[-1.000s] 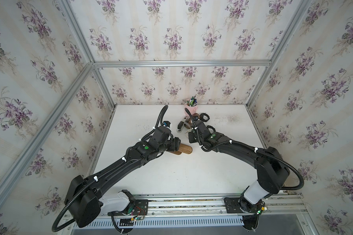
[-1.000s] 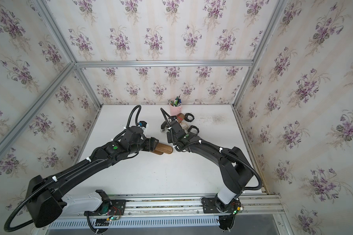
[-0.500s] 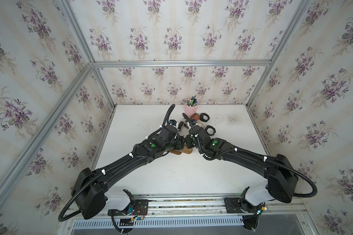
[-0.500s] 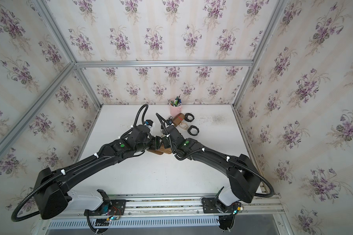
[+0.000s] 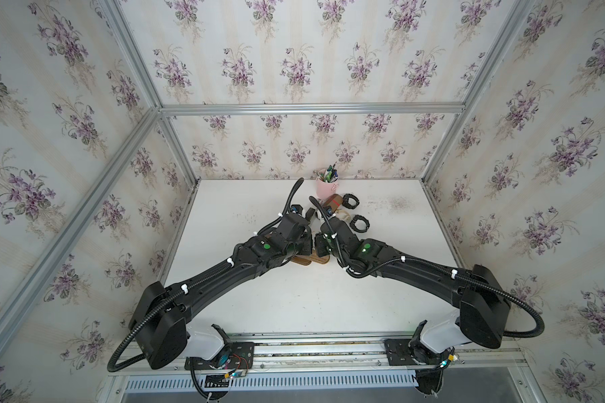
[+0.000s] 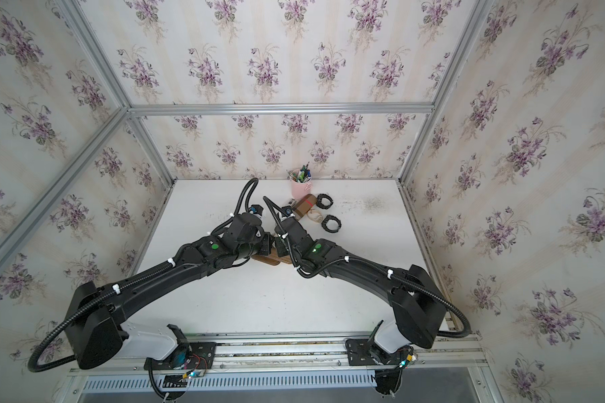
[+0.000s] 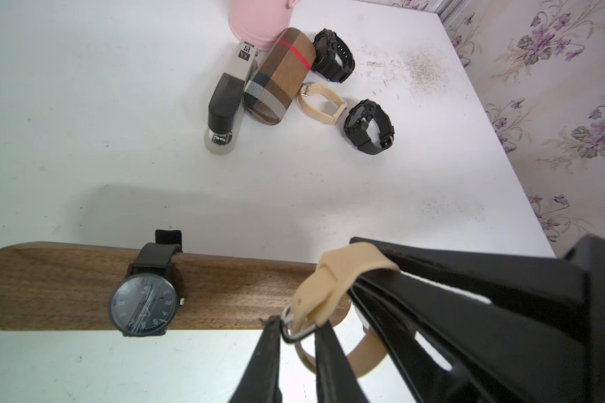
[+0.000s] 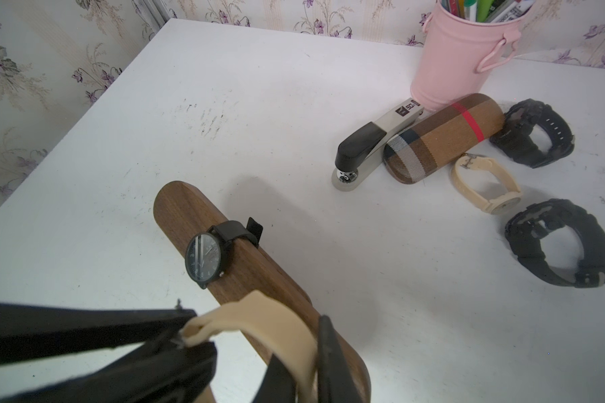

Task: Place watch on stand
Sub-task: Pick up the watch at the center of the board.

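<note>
Left tool (image 7: 299, 324) narrow, pinching metal buckle (image 7: 294, 335) of beige watch (image 7: 332, 275); right tool (image 8: 301, 349) clamps its smooth strap (image 8: 269, 317) at rounded wooden stand (image 7: 67, 286) end.

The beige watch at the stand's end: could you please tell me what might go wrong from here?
The beige watch sits at the tip of the stand and could slip off.
Both jaws grip its strap; uneven pulling might tip the stand.
Sliding it along could bump the black watch.

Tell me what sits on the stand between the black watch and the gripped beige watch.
Nothing: bare stand between black watch and beige watch, seen in the left wrist view.
</note>
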